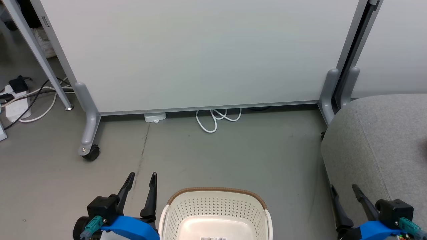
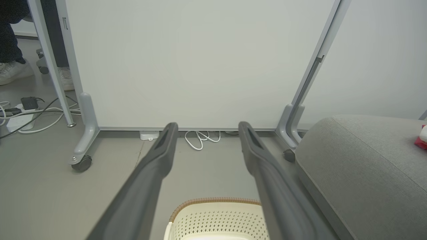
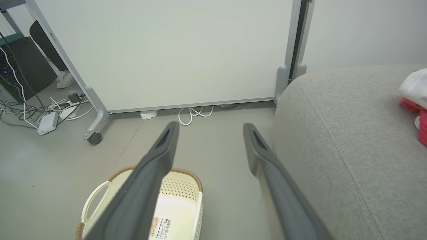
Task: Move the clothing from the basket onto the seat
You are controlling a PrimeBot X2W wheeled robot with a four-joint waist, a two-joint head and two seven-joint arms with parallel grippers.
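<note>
At the far left we see a white power strip (image 1: 15,106) with dark and white cables on the grey floor (image 1: 233,156). Next to it are the grey leg and black caster (image 1: 90,153) of the white partition panel (image 1: 200,50) that stands across the back. Moving right, we find the left gripper (image 1: 142,175) at the lower left of the head view, its two dark fingers spread apart with nothing between them, just beside the basket (image 1: 217,192). The basket stands on the floor at the bottom centre, between the two grippers; we can see its pale bottom and a printed label (image 3: 160,226) on it. Behind it a loop of white cable (image 1: 213,121) lies under the panel's lower edge. Further right, the right gripper (image 1: 343,186) also has its fingers spread wide, gripping nothing, near the rounded edge of the seat (image 1: 377,140). The seat takes up the right side, and the clothing (image 3: 415,100), red and white, lies on top of it at the far right edge of the right wrist view, well apart from the basket.
</note>
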